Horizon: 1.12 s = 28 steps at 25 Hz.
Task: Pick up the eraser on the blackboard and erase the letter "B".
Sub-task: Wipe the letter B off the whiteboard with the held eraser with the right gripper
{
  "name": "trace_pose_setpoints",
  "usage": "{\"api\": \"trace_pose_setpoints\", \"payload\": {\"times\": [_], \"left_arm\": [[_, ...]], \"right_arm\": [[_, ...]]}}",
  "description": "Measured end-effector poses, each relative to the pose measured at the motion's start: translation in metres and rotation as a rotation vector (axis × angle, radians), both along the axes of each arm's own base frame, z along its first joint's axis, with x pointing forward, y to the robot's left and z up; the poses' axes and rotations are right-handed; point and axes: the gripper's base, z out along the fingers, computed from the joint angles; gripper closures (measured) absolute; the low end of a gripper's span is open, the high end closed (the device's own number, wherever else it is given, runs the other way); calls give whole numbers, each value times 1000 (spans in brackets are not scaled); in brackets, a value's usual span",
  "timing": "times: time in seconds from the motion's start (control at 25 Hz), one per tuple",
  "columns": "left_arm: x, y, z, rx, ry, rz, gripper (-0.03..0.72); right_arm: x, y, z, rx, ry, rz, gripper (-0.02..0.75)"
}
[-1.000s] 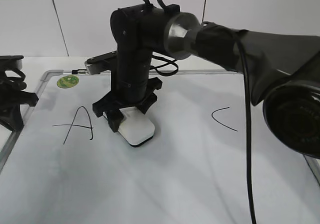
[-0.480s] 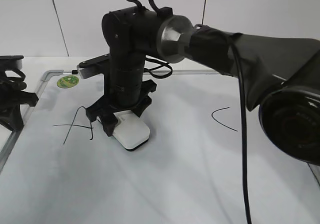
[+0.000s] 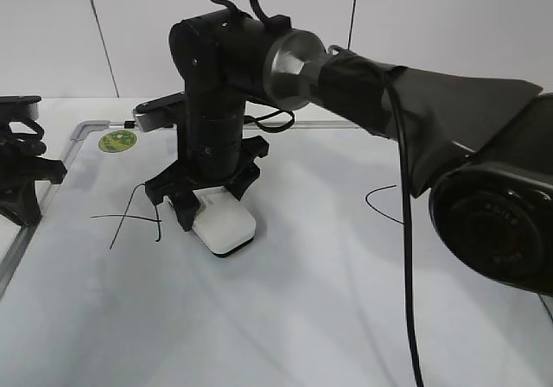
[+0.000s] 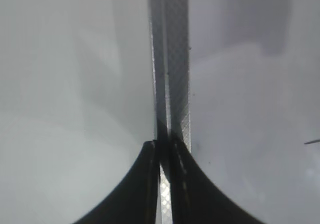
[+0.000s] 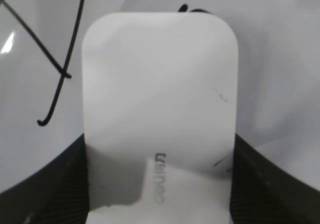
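Eraser: white, small grey print illegible, clamped between right gripper jaws on blackboard, beside black "A". Left gripper: jaws closed, empty.

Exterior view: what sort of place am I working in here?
Probably a lab or test bench, not a classroom: the blackboard, really a grey-framed whiteboard, lies flat as the work surface, plain white panels stand behind it, and the right gripper holds the eraser on it.

Eraser: smooth white plastic, satin sheen, grey print.
Blackboard: glossy white surface with soft reflections; frame of grey brushed metal.
Right gripper: matt black plastic, ribbed jaws.
Arm joint collar: shiny, with bright reflections.
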Motion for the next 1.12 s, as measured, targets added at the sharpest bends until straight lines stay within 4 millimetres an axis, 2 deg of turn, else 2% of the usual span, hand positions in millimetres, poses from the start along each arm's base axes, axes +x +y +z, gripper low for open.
{"api": "trace_pose_setpoints", "payload": {"times": [0.16, 0.36, 0.48, 0.72, 1.12], "left_arm": [[0, 0, 0, 0, 0, 0, 673], [0, 0, 0, -1, 0, 1, 673], [0, 0, 0, -1, 0, 1, 673], [0, 0, 0, -1, 0, 1, 673], [0, 0, 0, 0, 1, 0, 673]], "right_arm": [[13, -10, 0, 33, -7, -45, 197], [41, -41, -2, 35, -50, -128, 197], [49, -51, -2, 34, -58, -153, 197], [49, -50, -1, 39, -58, -154, 197], [32, -27, -4, -8, -97, -59, 197]]}}
